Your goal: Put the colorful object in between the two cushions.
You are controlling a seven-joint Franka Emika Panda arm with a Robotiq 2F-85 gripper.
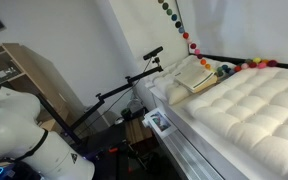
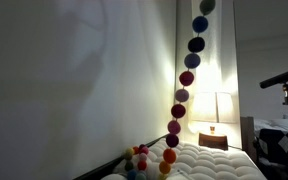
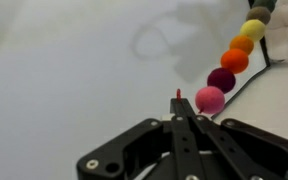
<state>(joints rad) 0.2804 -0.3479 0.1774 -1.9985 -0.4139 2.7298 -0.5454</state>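
The colorful object is a string of round beads. In both exterior views it hangs from above the frame [image 1: 180, 28] [image 2: 189, 62], and its lower end [image 1: 246, 66] lies in a heap [image 2: 139, 160] by the cushions. The large tufted cushion [image 1: 246, 108] [image 2: 216, 160] fills the bed. The smaller cushion [image 1: 189, 76] lies beside it near the wall. In the wrist view my gripper [image 3: 180, 110] has its fingers pressed together on a small red end of the string, and beads [image 3: 234, 60] trail away from it. The gripper is out of frame in both exterior views.
A black tripod stand [image 1: 124, 92] and a wooden shelf [image 1: 14, 62] stand beside the bed. A white rounded body [image 1: 9, 120] is at the lower left. A lit table lamp [image 2: 222, 105] and a black boom [image 2: 282, 78] are behind the bed. A white wall lies behind the string.
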